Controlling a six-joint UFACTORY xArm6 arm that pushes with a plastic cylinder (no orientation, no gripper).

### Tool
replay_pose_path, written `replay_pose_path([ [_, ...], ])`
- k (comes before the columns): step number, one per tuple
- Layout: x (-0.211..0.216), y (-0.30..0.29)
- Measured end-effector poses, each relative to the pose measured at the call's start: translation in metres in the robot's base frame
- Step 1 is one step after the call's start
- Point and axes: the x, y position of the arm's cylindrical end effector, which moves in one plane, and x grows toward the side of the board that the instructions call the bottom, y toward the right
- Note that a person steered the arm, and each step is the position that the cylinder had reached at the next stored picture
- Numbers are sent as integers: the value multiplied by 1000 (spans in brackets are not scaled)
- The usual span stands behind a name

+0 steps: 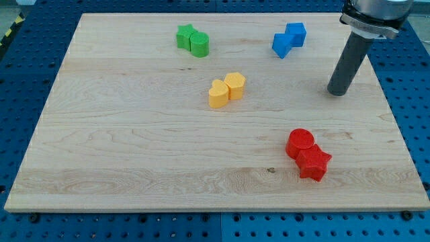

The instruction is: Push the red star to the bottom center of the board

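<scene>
Surface: wooden board on a blue perforated bench.
Fingers: the arm carries none, only a dark rod; there is nothing to open, close or grip.
My tip: resting on the surface at the view's right, in the upper half, touching no block.
Red star: lower right of the board, well right of the bottom centre, below and slightly left of my tip, well apart from it.
Red cylinder: touching the red star on its upper left.
Blue blocks: a touching pair at the view's top, left of the rod; shapes unclear.
Yellow blocks: a touching pair near the board's centre.
Green blocks: a touching pair at the top, left of centre.
</scene>
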Motion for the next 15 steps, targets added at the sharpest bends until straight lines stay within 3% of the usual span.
replay_pose_path([
  [2, 10, -3],
  [6, 10, -125],
  [10, -6, -148],
  [12, -6, -187],
  [13, -6, -175],
  [15, 18, -76],
])
